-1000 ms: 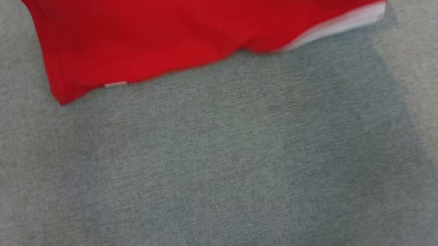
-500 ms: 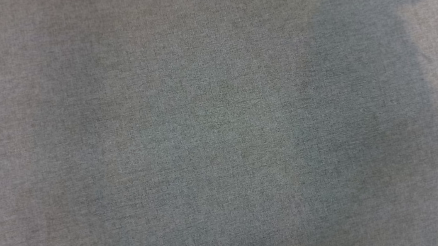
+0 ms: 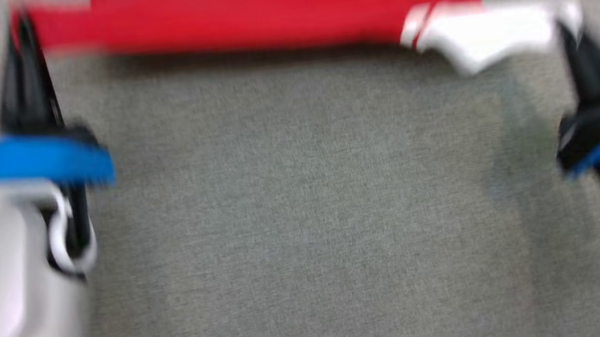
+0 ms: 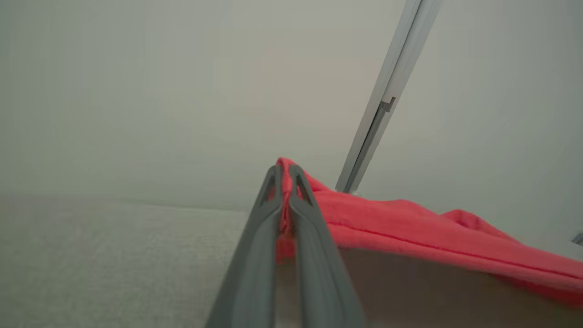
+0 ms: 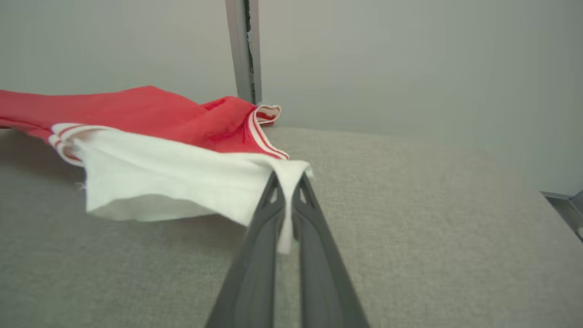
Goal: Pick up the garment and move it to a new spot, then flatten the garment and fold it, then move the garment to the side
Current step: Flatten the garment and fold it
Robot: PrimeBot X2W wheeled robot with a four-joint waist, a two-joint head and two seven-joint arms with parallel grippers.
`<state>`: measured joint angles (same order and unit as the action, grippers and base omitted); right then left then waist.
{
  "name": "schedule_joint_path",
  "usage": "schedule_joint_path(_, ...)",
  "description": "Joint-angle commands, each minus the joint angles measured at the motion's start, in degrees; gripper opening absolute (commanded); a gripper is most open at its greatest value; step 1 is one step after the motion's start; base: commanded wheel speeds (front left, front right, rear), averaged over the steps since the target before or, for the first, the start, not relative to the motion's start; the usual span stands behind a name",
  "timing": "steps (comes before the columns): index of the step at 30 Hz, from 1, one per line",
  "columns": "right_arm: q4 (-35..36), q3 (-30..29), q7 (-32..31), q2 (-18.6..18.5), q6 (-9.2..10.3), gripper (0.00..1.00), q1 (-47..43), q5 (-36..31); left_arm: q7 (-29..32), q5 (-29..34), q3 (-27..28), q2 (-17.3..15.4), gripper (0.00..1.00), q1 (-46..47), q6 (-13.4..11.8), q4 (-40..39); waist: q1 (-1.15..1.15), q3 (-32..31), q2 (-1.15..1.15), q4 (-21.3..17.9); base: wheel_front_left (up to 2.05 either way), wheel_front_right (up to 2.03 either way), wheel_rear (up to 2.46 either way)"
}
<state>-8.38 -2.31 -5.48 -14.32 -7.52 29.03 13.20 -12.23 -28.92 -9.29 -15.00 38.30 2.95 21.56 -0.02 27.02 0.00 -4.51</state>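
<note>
The garment (image 3: 257, 7), a red jersey with a white panel (image 3: 489, 33) edged in red stripes, is stretched sideways across the far part of the grey fabric surface (image 3: 306, 219), close to where that surface meets the pale wall (image 5: 410, 59).

The left gripper (image 3: 21, 31) has its two dark fingers pressed together on a red corner of the cloth, and the left wrist view shows the garment (image 4: 410, 228) pinched between the tips of the left gripper (image 4: 282, 172), with the hem running away to the right above a shadow.

The right gripper (image 3: 564, 33) is clamped the same way on the outer corner of the white panel. In the right wrist view that white panel (image 5: 173, 177) hangs clear of the surface from the closed tips of the right gripper (image 5: 287, 182), while the red body (image 5: 136, 109) sags behind it toward the wall.

A pale vertical strip (image 5: 243, 50) runs up the wall behind the cloth. The head view is blurred.
</note>
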Motion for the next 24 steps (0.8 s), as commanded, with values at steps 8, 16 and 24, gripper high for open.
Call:
schedule_joint_path(8,12.20,-4.43,-13.39,7.15,0.06,0.00,-21.38,0.91,3.84,-3.70,0.87,1.25,0.00,-23.26,-4.39,-4.63,0.02,-9.48,0.00,-0.63,0.00,0.00,0.00)
schedule_joint_path(16,21.70,-8.97,-24.18,10.94,0.05,0.00,-33.83,1.53,10.80,-4.72,-1.25,2.52,0.00,-38.73,-9.53,-13.72,0.02,-15.19,0.00,1.27,0.00,0.00,0.00)
schedule_joint_path(24,25.32,-9.05,-32.42,11.42,0.04,0.00,-39.68,5.17,20.87,-3.59,-4.17,0.66,0.00,-45.71,-14.14,-19.88,0.02,-16.82,0.00,2.39,0.00,0.00,0.00)
